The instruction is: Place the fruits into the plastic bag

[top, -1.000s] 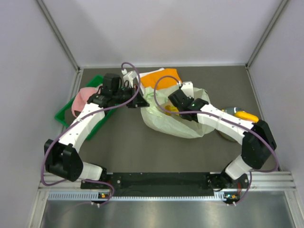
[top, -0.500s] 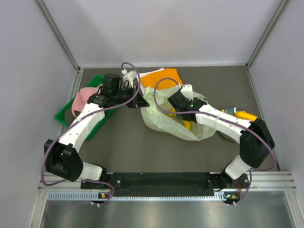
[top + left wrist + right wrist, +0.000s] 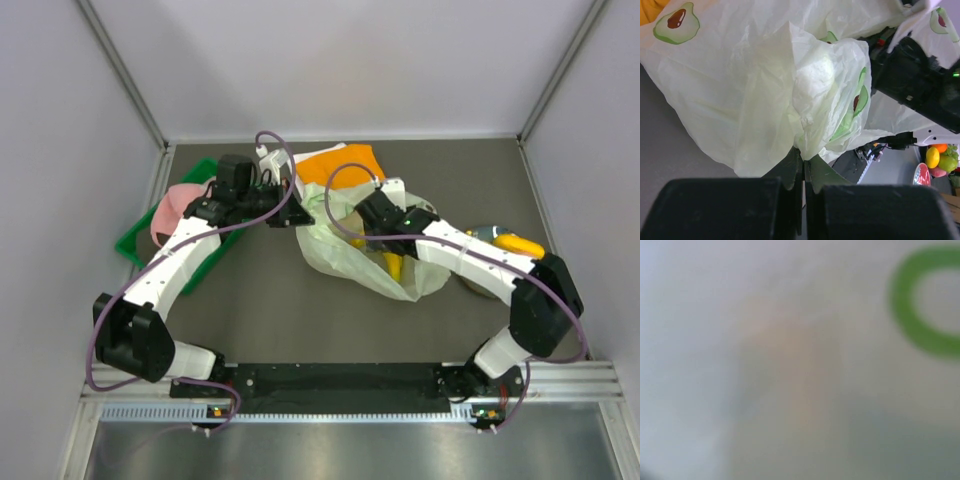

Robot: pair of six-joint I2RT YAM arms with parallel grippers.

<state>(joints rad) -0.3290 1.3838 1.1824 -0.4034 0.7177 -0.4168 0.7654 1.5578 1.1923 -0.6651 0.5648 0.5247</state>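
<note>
The left gripper (image 3: 804, 172) pinched the rim of the plastic bag (image 3: 345, 258) at the middle of the table (image 3: 260, 320). The right gripper (image 3: 375, 225) sat inside the bag, its opening impossible to judge, beside a banana bunch (image 3: 393, 266). Another bunch (image 3: 518, 243) lay near the right edge.

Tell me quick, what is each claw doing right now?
Left gripper: closed, pinching the plastic bag.
Right gripper: down in the bag's mouth; open or closed cannot be told.

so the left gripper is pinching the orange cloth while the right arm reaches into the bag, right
No: the left gripper is pinching the plastic bag, not the orange cloth, as the left wrist view shows. The rest holds.
</note>
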